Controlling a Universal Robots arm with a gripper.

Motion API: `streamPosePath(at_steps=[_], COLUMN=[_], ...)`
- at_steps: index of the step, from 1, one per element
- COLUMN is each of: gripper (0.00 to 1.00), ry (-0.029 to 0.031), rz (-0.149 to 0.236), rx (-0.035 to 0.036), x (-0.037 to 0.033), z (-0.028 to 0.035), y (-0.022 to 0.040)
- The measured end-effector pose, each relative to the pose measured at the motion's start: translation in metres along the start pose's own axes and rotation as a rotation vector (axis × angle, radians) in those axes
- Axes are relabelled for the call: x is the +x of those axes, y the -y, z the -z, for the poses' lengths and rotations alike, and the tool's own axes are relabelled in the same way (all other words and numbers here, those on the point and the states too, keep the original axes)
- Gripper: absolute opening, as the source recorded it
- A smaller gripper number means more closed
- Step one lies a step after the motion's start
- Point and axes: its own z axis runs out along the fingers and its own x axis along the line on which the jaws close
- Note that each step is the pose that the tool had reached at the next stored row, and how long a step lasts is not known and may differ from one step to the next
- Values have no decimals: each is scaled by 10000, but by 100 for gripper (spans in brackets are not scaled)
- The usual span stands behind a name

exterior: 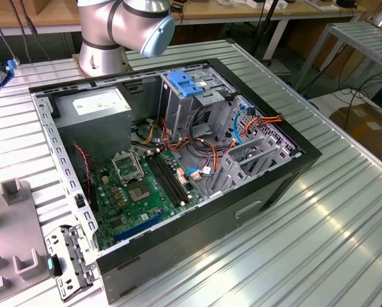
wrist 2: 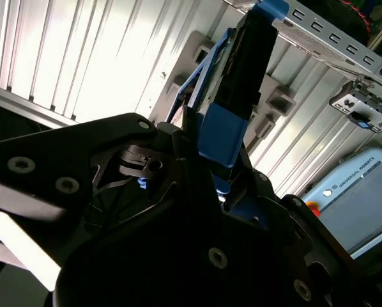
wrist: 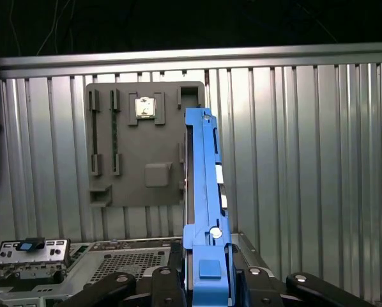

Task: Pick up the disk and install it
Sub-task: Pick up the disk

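In both wrist views my gripper [wrist: 204, 259] is shut on the disk [wrist: 202, 185], which I see edge-on and upright above the fingers. Its light blue side rail faces the first wrist camera, with a sliver of metal and white label beside it. In the second wrist view the disk [wrist 2: 232, 89] rises out of the black gripper [wrist 2: 207, 163], blue rail and dark body showing. It hangs above the ribbed metal table, over a grey fixture plate [wrist: 146, 147]. In the exterior view the open computer case [exterior: 178, 160] lies on its side with the blue-topped drive cage [exterior: 190, 89] inside.
The arm's base [exterior: 111, 32] stands behind the case. Inside lie a grey power supply [exterior: 95, 105], a green motherboard [exterior: 146, 185] and loose cables [exterior: 255, 121]. The grey fixture plate [exterior: 12, 236] and a front-panel bracket [exterior: 69, 256] sit at the exterior view's left. A teach pendant [wrist 2: 357, 198] lies nearby.
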Motion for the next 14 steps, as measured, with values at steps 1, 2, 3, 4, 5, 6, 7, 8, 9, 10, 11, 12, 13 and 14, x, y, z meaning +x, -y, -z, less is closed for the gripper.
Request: streamPosePath(at_steps=[1,2,3,4,5,6,7,8,9,10,11,12,13,14], gripper=[37,37,37,37,37,37,37,37,37,37,37,37,37,37], ry=[0,0,0,0,0,0,0,5,16,22,28,34,39,45], rz=[1,0,0,0,1,2,1,1,4,5,7,8,10,12], rx=[1,0,0,0,1,7,24,90,254,427,549,673,788,955], x=[0,0,0,0,0,0,0,1,3,4,6,6,7,9], z=[0,0,0,0,0,0,1,0,1,3,3,3,4,4], y=[2,3,4,4,5,4,-2,-16,-48,-78,-94,-111,-126,-147])
